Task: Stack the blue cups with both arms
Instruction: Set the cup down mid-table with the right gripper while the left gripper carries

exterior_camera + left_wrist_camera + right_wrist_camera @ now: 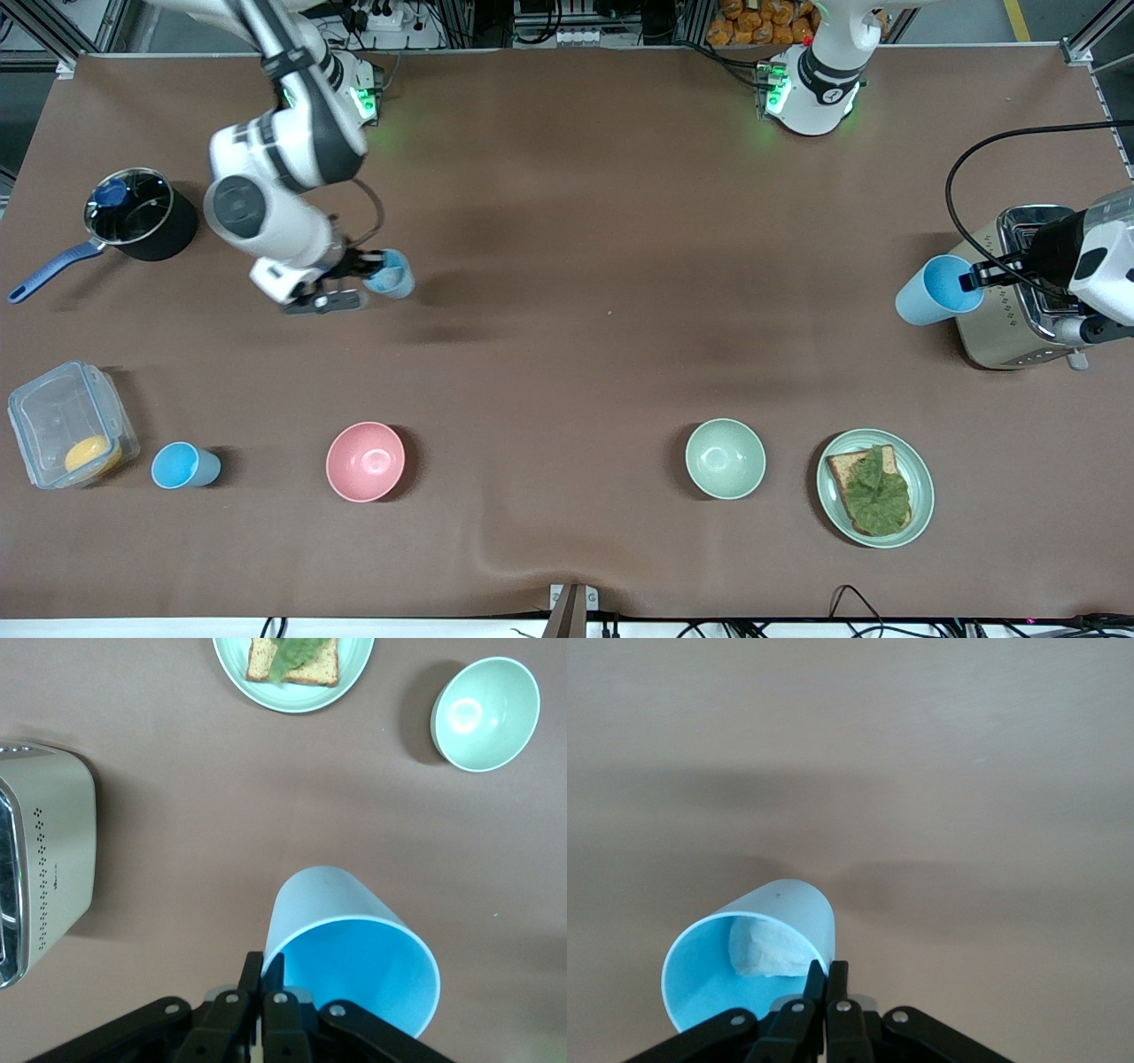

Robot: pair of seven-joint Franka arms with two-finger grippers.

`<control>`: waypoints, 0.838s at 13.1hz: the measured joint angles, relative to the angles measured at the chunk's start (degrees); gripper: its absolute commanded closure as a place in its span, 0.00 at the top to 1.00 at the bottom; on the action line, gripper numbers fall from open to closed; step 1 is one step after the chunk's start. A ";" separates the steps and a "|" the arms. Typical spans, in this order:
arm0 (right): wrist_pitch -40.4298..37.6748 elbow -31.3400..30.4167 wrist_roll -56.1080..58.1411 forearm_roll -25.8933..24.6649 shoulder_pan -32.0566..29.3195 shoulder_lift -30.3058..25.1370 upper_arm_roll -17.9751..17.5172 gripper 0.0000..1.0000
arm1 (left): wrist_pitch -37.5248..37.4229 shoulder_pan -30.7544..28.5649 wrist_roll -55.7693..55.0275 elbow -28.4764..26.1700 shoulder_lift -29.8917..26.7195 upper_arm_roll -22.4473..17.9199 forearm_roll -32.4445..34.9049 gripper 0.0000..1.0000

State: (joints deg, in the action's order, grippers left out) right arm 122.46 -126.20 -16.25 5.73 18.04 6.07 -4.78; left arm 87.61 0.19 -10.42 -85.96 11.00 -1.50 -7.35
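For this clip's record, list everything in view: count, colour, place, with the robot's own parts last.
blue cups: three, light blue; one in the left tool, one in the right tool, one standing beside the clear container
pink bowl: one, near the front camera, toward the right arm's end
green bowl: one, pale green, beside the plate
plate: one, pale green, holding toast topped with a green leaf
toaster: one, silver, at the left arm's end
pot: one, black with a blue handle, at the right arm's end
clear container: one, something orange inside
left tool: shut on a cup's rim, over the table beside the toaster
right tool: shut on a cup's rim, near the pot
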 measured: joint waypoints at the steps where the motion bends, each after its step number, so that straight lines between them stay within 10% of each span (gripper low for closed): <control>1: 0.40 0.22 -4.21 0.25 3.51 0.03 -0.06 0.00 | -0.07 0.00 0.00 0.04 0.02 0.08 0.00 0.00; 11: 13.93 6.12 -30.44 2.53 23.59 10.21 -0.04 0.00 | -0.10 0.03 0.00 0.10 0.43 0.59 0.00 0.00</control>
State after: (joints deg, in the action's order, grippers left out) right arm 136.39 -120.07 -46.69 8.26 41.62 16.29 -4.82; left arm 87.51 0.22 -10.41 -85.86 11.43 -0.91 -7.35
